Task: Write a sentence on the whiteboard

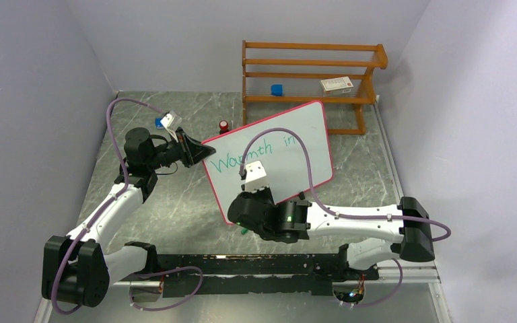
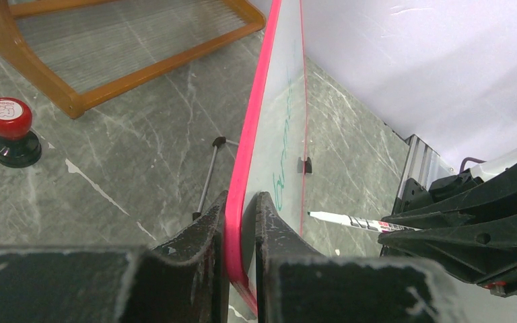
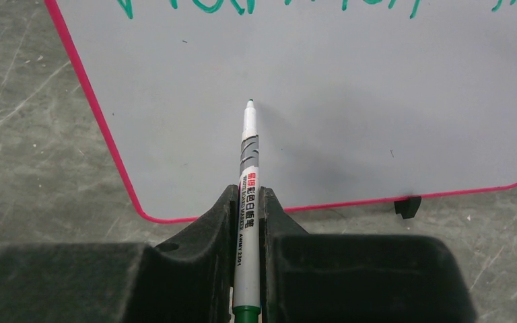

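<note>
The whiteboard point(image 1: 276, 145) stands tilted on the table, pink-red frame, with green writing "Warmth in" along its top. My left gripper point(image 1: 195, 149) is shut on the board's left edge; in the left wrist view the pink frame point(image 2: 237, 222) sits between the fingers. My right gripper point(image 1: 244, 202) is shut on a white marker point(image 3: 248, 175) with a green tip. The tip points at the blank lower part of the board point(image 3: 309, 101); I cannot tell if it touches. The marker also shows in the left wrist view point(image 2: 350, 221).
A wooden rack point(image 1: 309, 74) stands at the back, holding a blue block point(image 1: 277, 89) and a white card point(image 1: 336, 84). A red-topped stamp point(image 1: 223, 126) sits behind the board, also in the left wrist view point(image 2: 10, 128). A metal rail point(image 1: 256, 269) runs along the near edge.
</note>
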Robot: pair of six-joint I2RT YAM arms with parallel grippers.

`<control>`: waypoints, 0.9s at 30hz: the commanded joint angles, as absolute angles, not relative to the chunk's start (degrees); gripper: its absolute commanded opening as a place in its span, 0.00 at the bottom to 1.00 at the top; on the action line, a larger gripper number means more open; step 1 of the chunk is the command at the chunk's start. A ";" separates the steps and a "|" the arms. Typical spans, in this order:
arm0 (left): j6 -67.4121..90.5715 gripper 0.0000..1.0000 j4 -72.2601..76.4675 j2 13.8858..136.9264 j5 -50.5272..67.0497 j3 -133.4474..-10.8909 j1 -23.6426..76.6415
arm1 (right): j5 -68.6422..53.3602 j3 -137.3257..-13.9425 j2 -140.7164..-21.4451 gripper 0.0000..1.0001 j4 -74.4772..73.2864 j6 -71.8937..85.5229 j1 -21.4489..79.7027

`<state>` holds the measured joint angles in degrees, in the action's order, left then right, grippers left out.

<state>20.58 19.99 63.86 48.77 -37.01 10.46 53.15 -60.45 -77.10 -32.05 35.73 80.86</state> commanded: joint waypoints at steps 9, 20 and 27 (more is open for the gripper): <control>13.64 0.05 13.09 64.91 46.24 -35.61 11.34 | 56.37 -62.74 -78.42 0.00 -29.84 35.75 80.25; 13.72 0.05 13.18 64.85 46.58 -35.64 11.34 | 55.85 -63.01 -79.95 0.00 -28.84 35.25 78.88; 13.76 0.05 13.27 64.87 46.77 -35.60 11.34 | 55.22 -62.84 -80.58 0.00 -27.83 34.50 77.95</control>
